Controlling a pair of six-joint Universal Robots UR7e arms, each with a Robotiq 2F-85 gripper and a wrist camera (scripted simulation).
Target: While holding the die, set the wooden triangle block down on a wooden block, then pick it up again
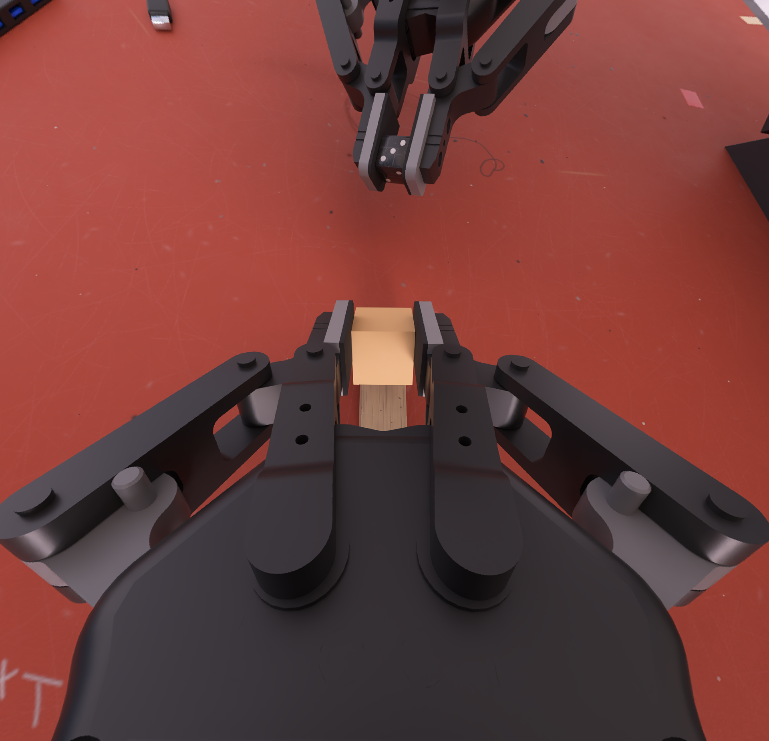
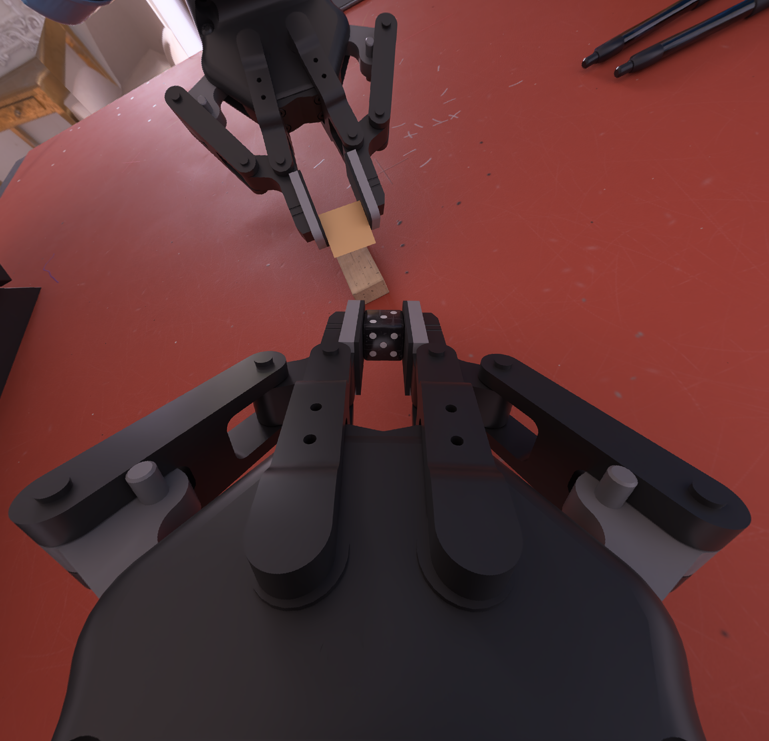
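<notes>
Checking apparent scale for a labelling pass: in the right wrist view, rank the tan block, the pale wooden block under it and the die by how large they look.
1. Tan block.
2. Pale wooden block, partly hidden beneath it, so unsure.
3. Die, nearest the camera yet similar in extent to the pale block; I would not rank those two firmly.

Light is even and soft across the red counter (image 1: pixel 166 221), with only faint shadows beneath the fingers (image 1: pixel 341 325). Both wide-angle views bend strongly at the edges. Focus is sharp throughout. In the right wrist view, the far left corner glares bright.
</notes>
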